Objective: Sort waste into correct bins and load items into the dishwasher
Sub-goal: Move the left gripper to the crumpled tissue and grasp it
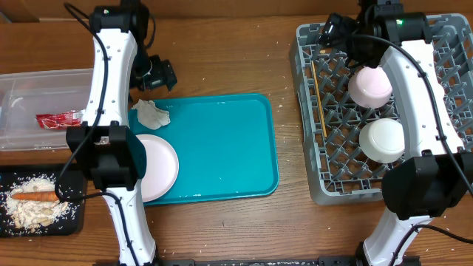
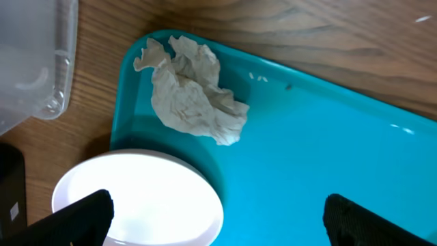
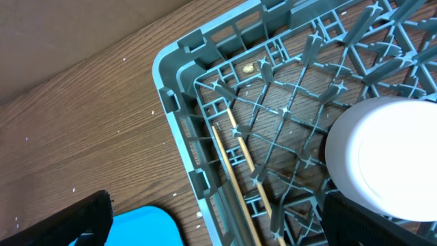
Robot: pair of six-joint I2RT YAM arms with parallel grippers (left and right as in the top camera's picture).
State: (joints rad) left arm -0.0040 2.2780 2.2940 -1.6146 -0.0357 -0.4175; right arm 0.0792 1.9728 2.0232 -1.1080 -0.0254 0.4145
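Note:
A crumpled white napkin [image 1: 151, 113] [image 2: 194, 92] lies at the far left of the teal tray [image 1: 222, 148]. A round white plate [image 1: 157, 166] [image 2: 136, 198] sits in front of it. My left gripper [image 1: 157, 74] [image 2: 218, 222] is open and empty above them. The grey dish rack [image 1: 314, 44] [image 3: 177, 102] holds a pink bowl, a white bowl and the chopsticks [image 1: 318, 100] [image 3: 235, 171]. My right gripper [image 1: 336, 29] [image 3: 218, 222] is open over the rack's far left corner. The red wrapper [image 1: 59, 118] lies in the clear tub [image 1: 37, 81]. The carrot stick [image 1: 33, 196] and scraps [image 1: 33, 212] lie on the black tray [image 1: 74, 222]. The cup is not in view.
The clear tub's corner [image 2: 41, 61] sits just left of the teal tray in the left wrist view. Bare wooden table [image 1: 288, 111] separates the teal tray from the rack. My arms cross over the tray's left side and the rack's right side.

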